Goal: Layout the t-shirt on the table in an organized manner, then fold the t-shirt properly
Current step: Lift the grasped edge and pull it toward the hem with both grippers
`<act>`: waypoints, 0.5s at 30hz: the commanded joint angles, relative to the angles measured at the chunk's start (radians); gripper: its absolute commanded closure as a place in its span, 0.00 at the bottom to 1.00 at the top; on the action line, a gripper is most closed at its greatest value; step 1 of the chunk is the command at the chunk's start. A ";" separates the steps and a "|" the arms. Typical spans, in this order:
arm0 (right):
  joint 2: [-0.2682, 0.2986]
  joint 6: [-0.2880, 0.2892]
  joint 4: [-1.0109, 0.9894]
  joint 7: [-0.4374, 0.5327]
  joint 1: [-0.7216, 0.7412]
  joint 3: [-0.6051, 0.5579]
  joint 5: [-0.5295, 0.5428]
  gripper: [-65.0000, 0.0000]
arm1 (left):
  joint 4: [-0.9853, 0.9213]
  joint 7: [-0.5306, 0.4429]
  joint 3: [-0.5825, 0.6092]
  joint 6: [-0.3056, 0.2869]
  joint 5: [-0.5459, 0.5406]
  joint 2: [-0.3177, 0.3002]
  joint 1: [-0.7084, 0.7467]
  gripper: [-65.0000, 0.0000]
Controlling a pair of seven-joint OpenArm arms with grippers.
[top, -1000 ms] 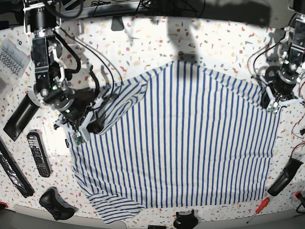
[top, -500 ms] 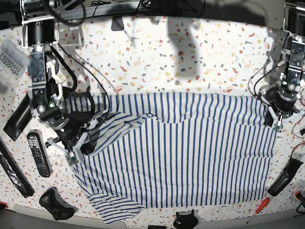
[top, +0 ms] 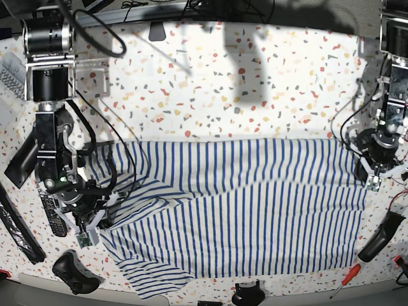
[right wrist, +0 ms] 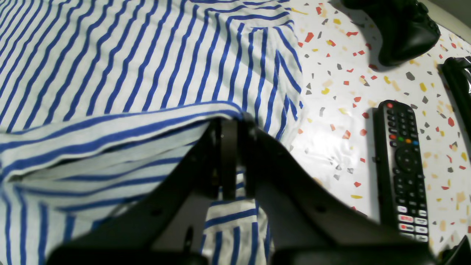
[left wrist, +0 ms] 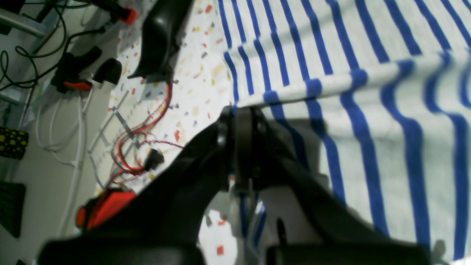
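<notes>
T-shirt (top: 236, 210) lies on counter (top: 255, 83), near half, top edge folded down over body w/ fold running side to side. Left hand (left wrist: 239, 117) clamped on fold's corner; right hand (right wrist: 228, 127) clamped on opposite corner. TV remote (right wrist: 403, 165) and game controller (right wrist: 399, 27) beside right hand.

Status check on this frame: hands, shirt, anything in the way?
Both hands, left and right, shut on the t-shirt edge. Shirt half folded over on the table. Remote beside it, not touching.
</notes>
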 commanded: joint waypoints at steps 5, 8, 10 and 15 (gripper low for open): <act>0.011 -0.006 -0.020 0.039 0.048 0.006 0.003 1.00 | 0.012 -0.027 -0.009 0.017 0.002 -0.007 -0.060 1.00; 0.011 -0.010 -0.020 0.038 0.048 0.006 0.003 1.00 | 0.012 -0.024 -0.009 0.018 -0.010 0.003 -0.064 1.00; 0.011 -0.010 -0.020 0.039 0.048 0.006 0.003 1.00 | 0.011 -0.025 -0.009 0.017 -0.013 0.012 -0.064 1.00; 0.011 -0.009 -0.020 0.050 0.048 0.006 0.003 1.00 | 0.003 -0.048 -0.009 0.014 -0.013 0.020 -0.066 1.00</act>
